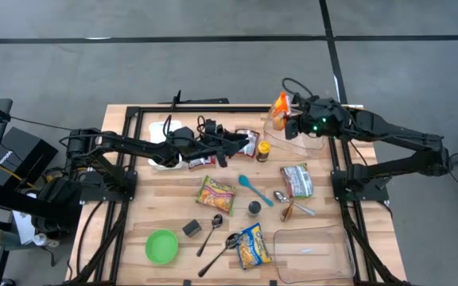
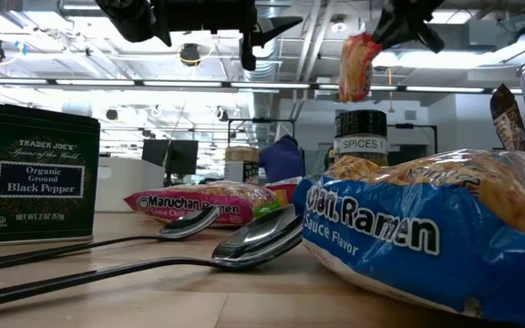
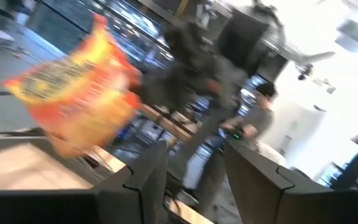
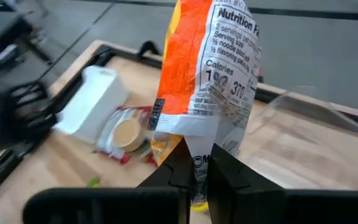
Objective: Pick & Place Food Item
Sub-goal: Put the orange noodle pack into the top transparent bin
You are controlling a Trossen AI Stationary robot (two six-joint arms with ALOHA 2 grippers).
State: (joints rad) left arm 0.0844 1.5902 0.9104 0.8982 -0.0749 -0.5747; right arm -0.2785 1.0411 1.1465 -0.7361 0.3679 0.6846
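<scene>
Likely light and limp, this orange ramen packet [image 4: 207, 68]: crinkly film over a brittle noodle block, slick on the faces, easily crushed by a hard squeeze. Best taken by a sealed end seam, where the film is flat and doubled. Held exactly so now by the right hand [image 4: 196, 167], fingers pinched tight on the seam at one end of the packet. Hanging from that hand in the low view, clear of the counter [image 1: 173, 199] and swinging free. Raised at the far right corner in the high view, just over the clear plastic container [image 1: 304, 141]. Left hand [image 3: 194, 168] waiting near the counter's far middle, beside the yellow-lidded jar [image 1: 159, 131], fingers part-way apart, nothing seen between them.
</scene>
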